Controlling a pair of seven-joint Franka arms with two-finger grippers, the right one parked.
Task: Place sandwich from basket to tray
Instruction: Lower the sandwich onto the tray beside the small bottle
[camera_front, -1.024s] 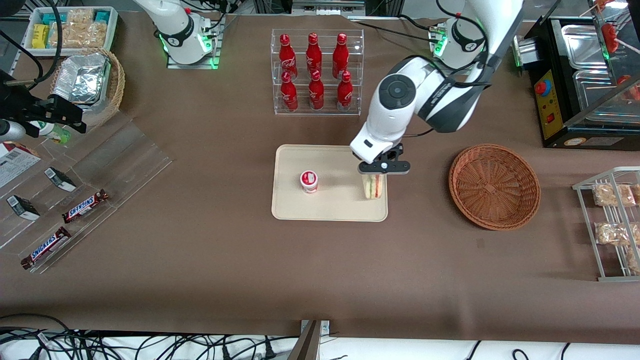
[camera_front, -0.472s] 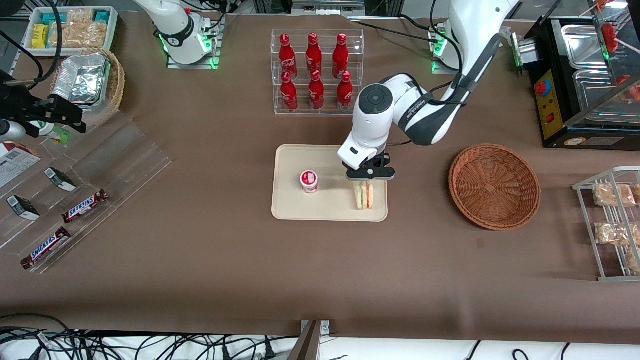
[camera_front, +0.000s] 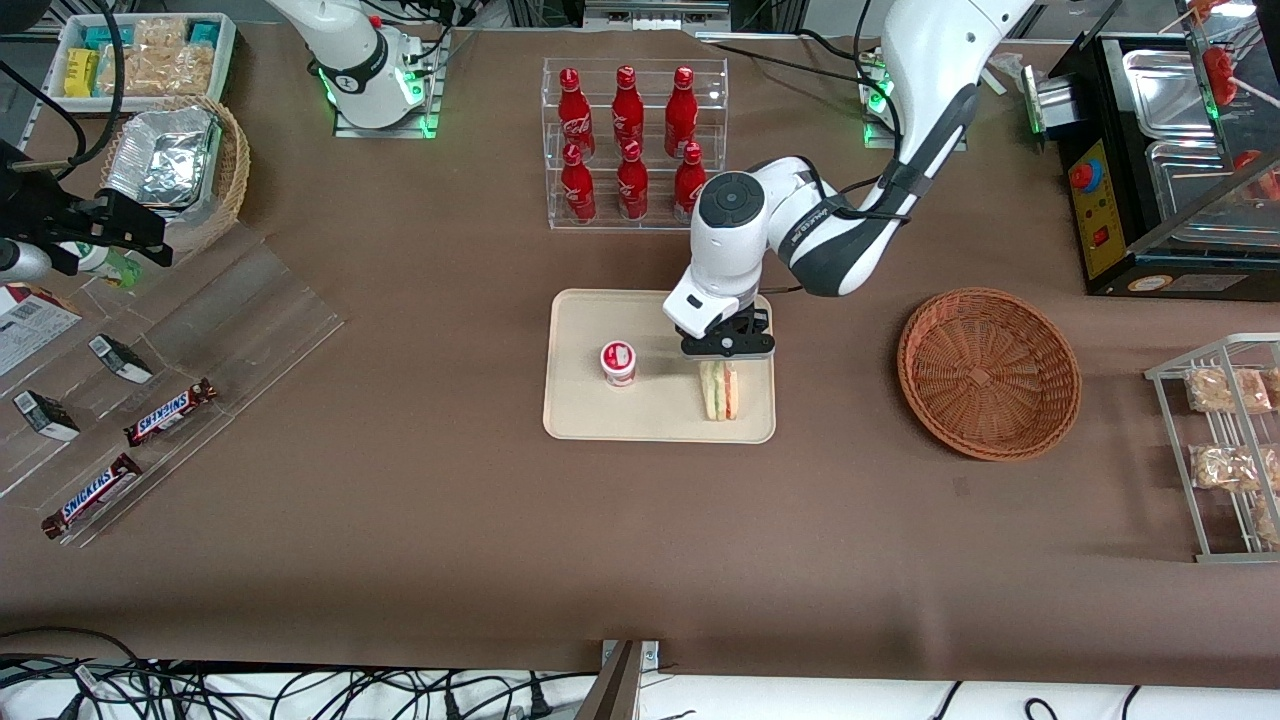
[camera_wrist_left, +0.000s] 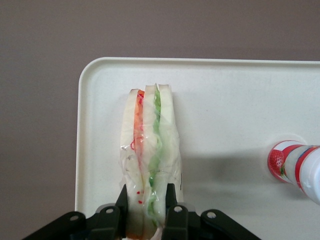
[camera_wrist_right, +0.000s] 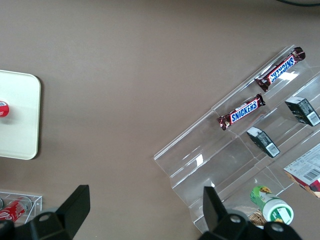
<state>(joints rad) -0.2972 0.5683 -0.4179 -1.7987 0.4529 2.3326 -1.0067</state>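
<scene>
The wrapped sandwich (camera_front: 719, 392) (camera_wrist_left: 149, 150), white bread with green and pink-red layers, stands on edge on the cream tray (camera_front: 580, 415) (camera_wrist_left: 225, 125), near the tray end closest to the basket. My left gripper (camera_front: 727, 352) (camera_wrist_left: 146, 205) is directly above it, opening to release the sandwich, its black fingers (camera_wrist_left: 170, 200) astride both bread faces. The reddish-brown wicker basket (camera_front: 988, 372) sits empty on the table, toward the working arm's end.
A small red-and-white strawberry cup (camera_front: 618, 362) (camera_wrist_left: 295, 165) stands on the tray beside the sandwich. A clear rack of red bottles (camera_front: 632, 140) is farther from the front camera. A wire rack of bagged snacks (camera_front: 1225, 440) and an acrylic candy-bar shelf (camera_front: 150, 400) flank the table.
My gripper has carried the sandwich sideways toward the tray's middle and lowered it; the sandwich now rests on the tray surface.
</scene>
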